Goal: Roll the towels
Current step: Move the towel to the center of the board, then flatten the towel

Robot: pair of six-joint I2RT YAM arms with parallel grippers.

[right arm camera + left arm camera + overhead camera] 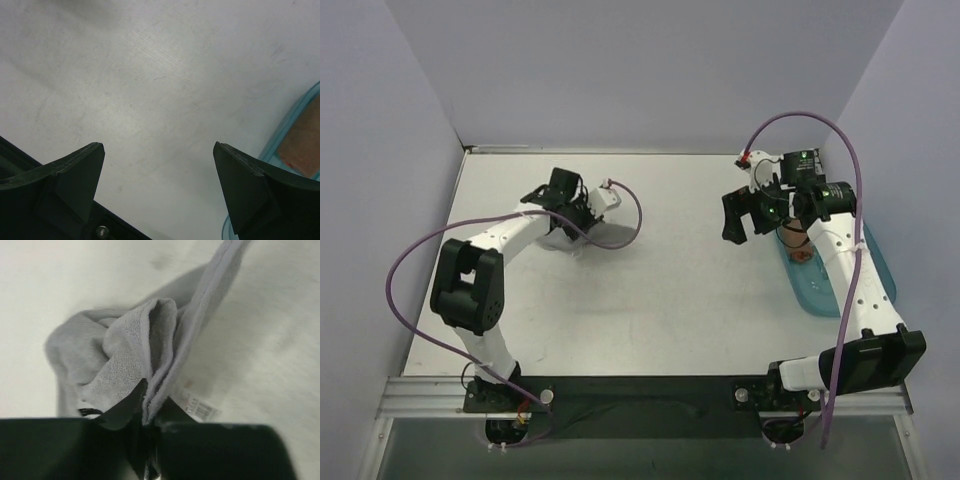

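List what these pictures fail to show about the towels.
- Grey towel: in the top view the left arm covers most of it; in the left wrist view the left claw hides its near edge.
- Its label: left wrist view, print too blurred to read.
- Rust-brown towel: in the right wrist view it is cut off by the right edge, inside the teal tray; in the top view the right arm covers part of it.

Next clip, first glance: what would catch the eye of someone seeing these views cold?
First, the grey towel, bunched up and pinched in the shut left gripper on the left half of the table. On the right side, the right gripper hangs wide open over the tabletop. It is beside the teal tray, where the rust-brown towel lies.
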